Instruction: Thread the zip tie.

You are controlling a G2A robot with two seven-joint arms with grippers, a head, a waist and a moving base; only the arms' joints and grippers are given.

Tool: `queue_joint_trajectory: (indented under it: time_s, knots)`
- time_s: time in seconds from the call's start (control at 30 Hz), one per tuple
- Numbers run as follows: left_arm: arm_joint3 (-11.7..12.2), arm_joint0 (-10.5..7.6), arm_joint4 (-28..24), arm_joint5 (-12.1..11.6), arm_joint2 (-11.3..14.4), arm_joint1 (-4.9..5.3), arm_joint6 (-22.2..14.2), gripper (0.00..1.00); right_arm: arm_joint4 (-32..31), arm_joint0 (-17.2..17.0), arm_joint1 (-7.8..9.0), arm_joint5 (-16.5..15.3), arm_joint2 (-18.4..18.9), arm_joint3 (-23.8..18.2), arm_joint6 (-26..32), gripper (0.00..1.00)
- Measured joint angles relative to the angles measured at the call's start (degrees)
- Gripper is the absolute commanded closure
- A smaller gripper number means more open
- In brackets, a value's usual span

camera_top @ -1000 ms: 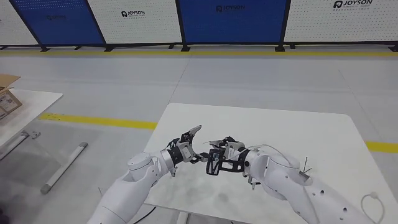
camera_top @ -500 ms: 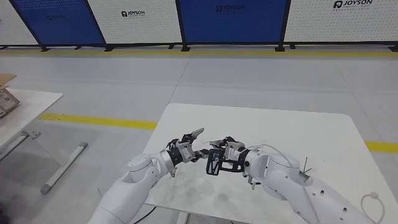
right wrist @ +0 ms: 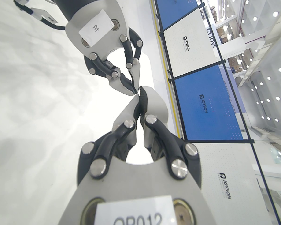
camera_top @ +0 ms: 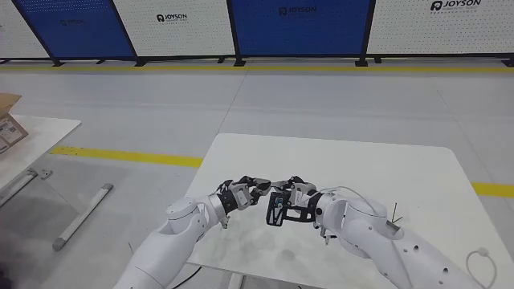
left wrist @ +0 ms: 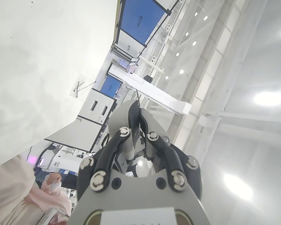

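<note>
Both claws tip-to-tip over the table (camera_top: 361,160), near its 7 o'clock edge. L gripper (left wrist: 137,105) clamped shut on what looks like the thin zip tie (left wrist: 137,95) tail. R gripper (right wrist: 140,94) pinched shut too, can't tell on what. I'd line tail up w/ head slot, feed slow, no twist.

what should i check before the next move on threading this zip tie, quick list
1. Left gripper has the zip tie: ok, a thin black strip sticks out of its shut fingertips.
2. Right gripper shut: ok. What it pinches: cannot tell.
3. Grippers lined up: ok, they meet tip to tip in the right wrist view.
4. Threading begun: cannot tell, the spot where the tips meet hides it.
5. Both grippers off the table: ok, the top view suggests they are held above it.
</note>
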Motion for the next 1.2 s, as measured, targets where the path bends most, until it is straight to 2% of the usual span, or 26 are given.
queue_joint_trajectory:
  time_s: [0.47, 0.5, 0.57, 0.6, 0.7, 0.73, 0.77, 0.8, 0.83, 1.0, 1.13, 1.17, 1.2]
  knots:
    - [-0.6, 0.75, 1.4, 0.2, 0.1, 0.14, -0.6, 1.00, 0.0, -0.7, 0.00, 0.1, 0.4, 0.0, -0.2, 1.00]
    - [-0.7, 0.80, 1.5, 0.3, 0.1, 0.14, -0.6, 1.00, 0.0, -1.0, 0.00, 0.1, 0.6, -0.1, -0.2, 0.93]
    - [-0.8, 0.90, 1.6, 0.3, 0.2, 0.15, -0.5, 1.00, 0.0, -1.3, 0.04, 0.0, 0.9, -0.3, 0.1, 0.95]
    - [-0.9, 0.93, 1.6, 0.3, 0.2, 0.15, -0.5, 1.00, 0.0, -1.4, 0.07, 0.0, 0.9, -0.4, 0.2, 1.00]
    - [-1.0, 0.99, 1.6, 0.4, 0.1, 0.16, -0.4, 1.00, 0.0, -1.6, 0.18, 0.0, 1.1, -0.6, 0.6, 1.00]
    - [-1.0, 1.01, 1.5, 0.4, 0.1, 0.15, -0.3, 1.00, 0.0, -1.7, 0.23, 0.0, 1.2, -0.7, 0.6, 0.98]
    - [-1.1, 1.02, 1.5, 0.3, 0.1, 0.15, -0.3, 1.00, 0.0, -1.8, 0.27, 0.0, 1.3, -0.7, 0.6, 0.88]
    - [-1.1, 1.04, 1.4, 0.3, 0.1, 0.14, -0.3, 1.00, 0.0, -1.8, 0.32, 0.0, 1.3, -0.8, 0.6, 0.82]
    - [-1.2, 1.08, 1.3, 0.2, 0.1, 0.14, -0.3, 1.00, 0.0, -1.9, 0.39, 0.0, 1.4, -0.9, 0.6, 0.69]
    - [-1.4, 1.29, 1.1, -0.3, 0.0, 0.10, -0.1, 1.00, 0.0, -2.2, 0.68, 0.0, 1.5, -1.1, 0.5, 0.56]
    - [-1.5, 1.55, 0.8, -2.3, -0.3, -0.02, 1.3, 1.00, 0.1, -2.8, 1.03, 0.0, 2.2, -1.4, -0.1, 0.51]
    - [-1.5, 1.58, 0.8, -2.6, -0.4, -0.04, 1.6, 1.00, 0.2, -3.0, 1.15, 0.0, 2.5, -1.4, -0.2, 0.42]
    - [-1.5, 1.63, 1.0, -2.9, -0.4, -0.05, 1.9, 1.00, 0.3, -3.2, 1.29, 0.0, 2.8, -1.5, -0.5, 0.39]
